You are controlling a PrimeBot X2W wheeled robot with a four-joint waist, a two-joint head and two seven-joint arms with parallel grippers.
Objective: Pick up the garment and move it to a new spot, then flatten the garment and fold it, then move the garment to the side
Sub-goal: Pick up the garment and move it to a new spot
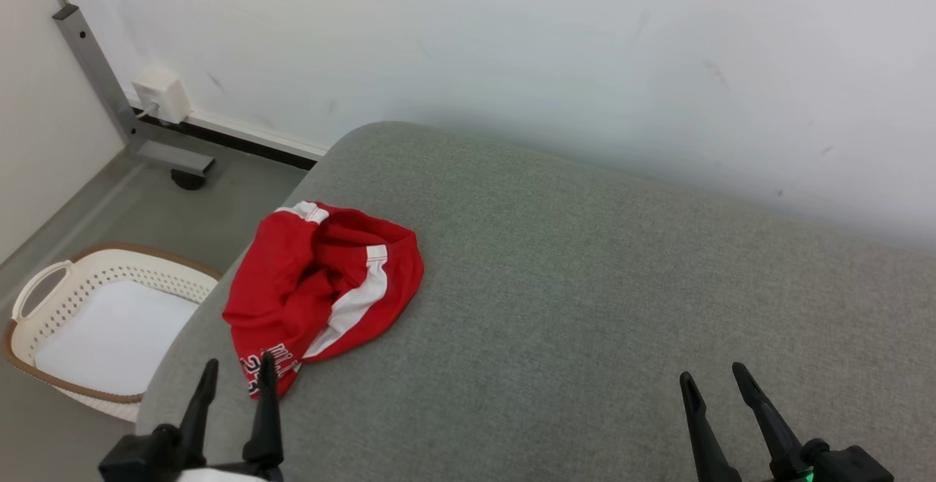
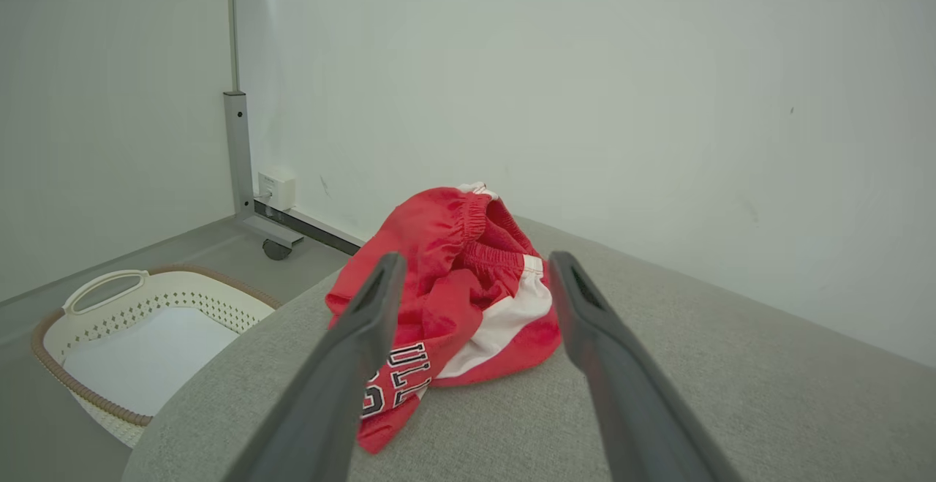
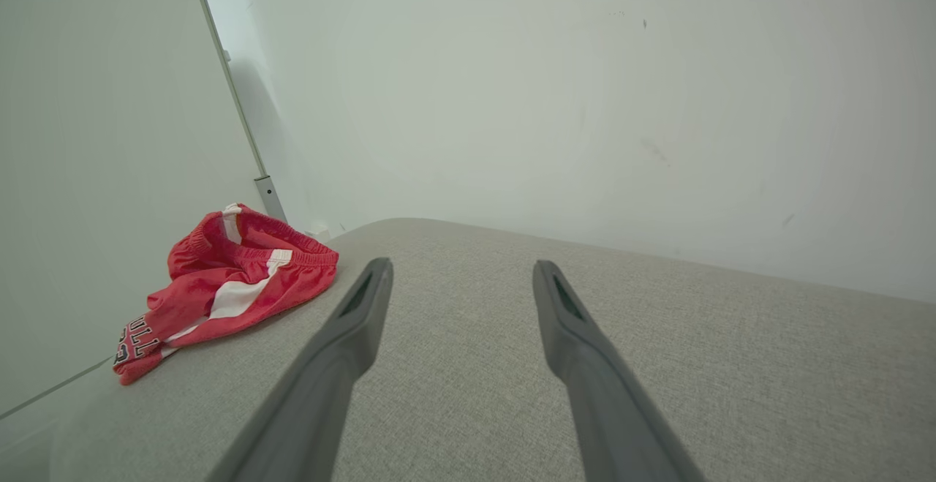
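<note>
- Standing wide apart, the jaws of the left gripper (image 1: 239, 363) hold nothing. Its two dark fingers bracket the near hem of the garment (image 1: 314, 284), and the finger nearer the other arm overlaps the lettered edge in the head view. I cannot tell whether it touches the cloth
- That pose reads to me as a lined-up approach, with the opening aimed at the heap so a short reach forward would bring a raised fold between the jaws. The pick-up is not yet made
- Jaws of the right gripper (image 1: 711, 372) are spread just as wide and are empty. They sit above bare grey cushion (image 1: 585, 284), with the garment well off to their left. I judge this arm is parked clear until the flattening needs two grips
- Just ahead of the left jaws, the garment is a pair of red shorts with a white side stripe and a gathered waistband. It lies crumpled in a mound near the cushion's rounded left end
- Left of the left jaws and lower, on the floor beside the cushion, stands a white perforated basket (image 1: 110, 255) with a brown rim and a loop handle. Its bottom shows a flat white layer (image 1: 110, 332), liner or cloth I cannot say, and no clothing is piled in it
- Farther beyond, a grey metal post (image 1: 95, 65) on a wheeled foot stands against the wall
</note>
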